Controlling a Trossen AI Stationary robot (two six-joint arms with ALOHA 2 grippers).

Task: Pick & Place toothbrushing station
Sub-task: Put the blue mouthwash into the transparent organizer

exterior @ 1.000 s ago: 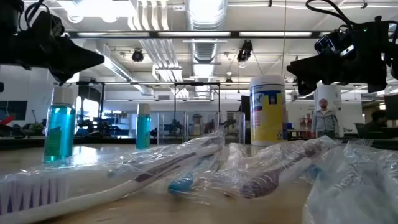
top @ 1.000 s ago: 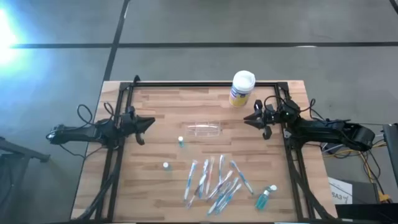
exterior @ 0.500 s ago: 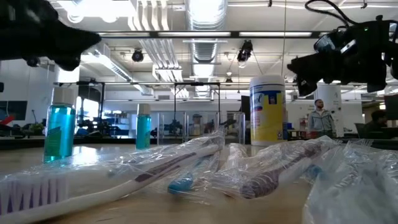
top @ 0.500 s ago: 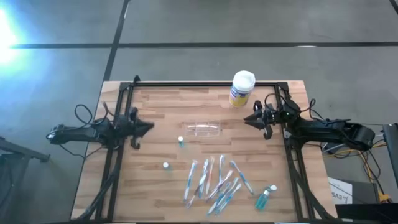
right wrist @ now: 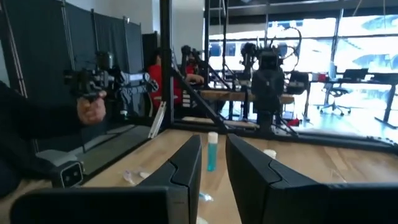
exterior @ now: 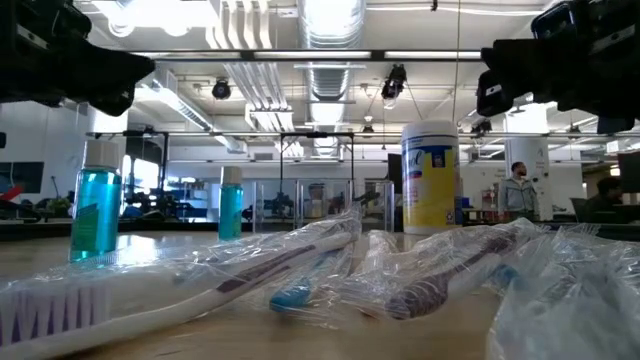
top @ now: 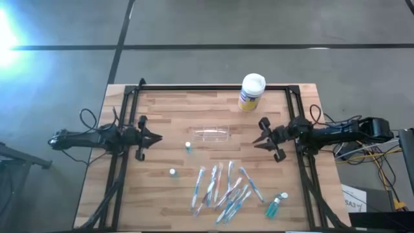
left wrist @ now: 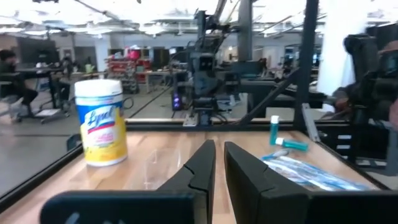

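Canister (top: 252,92), wrapped toothbrushes (top: 223,188), blue bottles (top: 275,206)

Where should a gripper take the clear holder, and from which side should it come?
Probably from above, across the narrow middle of the clear holder. It lies on its side between both arms, its length running left to right, so fingers closing across the width should fit. The right gripper looks a little nearer.

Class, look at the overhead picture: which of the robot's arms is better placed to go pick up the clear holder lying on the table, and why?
Probably the right, narrowly. The clear holder lies mid-table, and the right gripper sits slightly nearer than the left gripper. Both point at it with nothing between.
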